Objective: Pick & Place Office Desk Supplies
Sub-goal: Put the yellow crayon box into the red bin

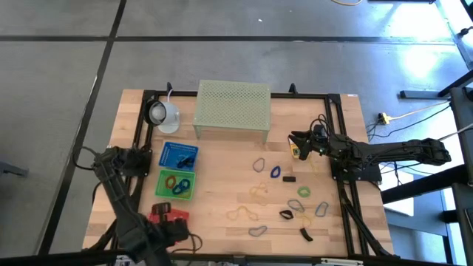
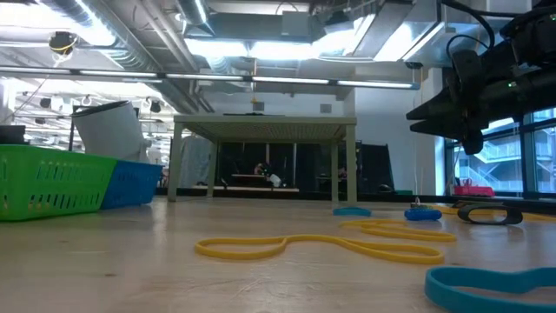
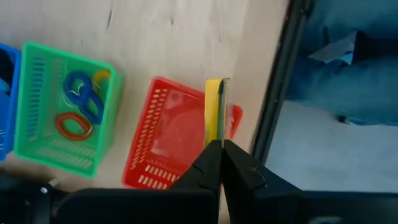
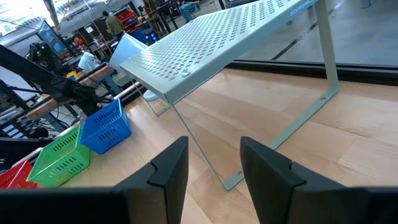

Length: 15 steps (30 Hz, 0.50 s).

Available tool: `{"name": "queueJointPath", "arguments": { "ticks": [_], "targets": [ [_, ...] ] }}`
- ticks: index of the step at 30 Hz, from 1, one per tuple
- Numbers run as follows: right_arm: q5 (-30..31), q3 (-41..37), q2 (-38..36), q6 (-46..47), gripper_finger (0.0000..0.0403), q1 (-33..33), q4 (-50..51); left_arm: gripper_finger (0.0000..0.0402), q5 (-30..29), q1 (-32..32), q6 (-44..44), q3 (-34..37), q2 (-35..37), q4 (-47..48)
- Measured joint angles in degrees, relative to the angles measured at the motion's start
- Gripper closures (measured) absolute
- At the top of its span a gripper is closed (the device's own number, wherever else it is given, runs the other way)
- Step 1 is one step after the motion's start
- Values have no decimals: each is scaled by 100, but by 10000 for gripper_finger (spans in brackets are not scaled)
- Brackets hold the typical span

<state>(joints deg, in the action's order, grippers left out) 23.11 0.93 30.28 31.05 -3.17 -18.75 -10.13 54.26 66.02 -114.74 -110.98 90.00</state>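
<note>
**Left claw clenched over the red basket; right claw released by the stand, loose supplies between them.**

The left gripper point(image 3: 221, 146) is closed above the red basket point(image 3: 168, 143). A thin yellow strip point(image 3: 214, 109) shows at its tips, and I cannot tell whether it is pinched. The green basket point(image 3: 37, 124) beside it already holds blue, red and orange loops. Mid-table, more loops point(image 1: 259, 193) and black clips point(image 1: 289, 178) lie scattered flat. The loops look light and limp, so I judge they are best nipped across one strand, low against the wood. The clips look small, stiff and likely slippery, so they are best taken across the body. The right gripper point(image 4: 214, 162) hangs parted and empty near the mesh stand point(image 4: 236, 43), with a yellow box point(image 1: 295, 153) just beside it. The box is probably light card and should be squeezed gently across its narrow sides.
</note>
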Motion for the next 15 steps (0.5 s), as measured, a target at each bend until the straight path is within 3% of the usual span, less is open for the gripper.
{"name": "queueJointPath", "arguments": {
  "ticks": [6, 10, 15],
  "targets": [
    [-2, 0, 2, 0, 256, 1, -3, 398, -212, 273, 200, 32, -2, -5],
    [49, 0, 2, -1, 256, 1, -1, 398, -201, 357, 106, 407, -7, -4],
    [321, 0, 2, -2, 256, 0, -1, 398, 470, 397, -361, 1167, -11, 3]
  ]
}}
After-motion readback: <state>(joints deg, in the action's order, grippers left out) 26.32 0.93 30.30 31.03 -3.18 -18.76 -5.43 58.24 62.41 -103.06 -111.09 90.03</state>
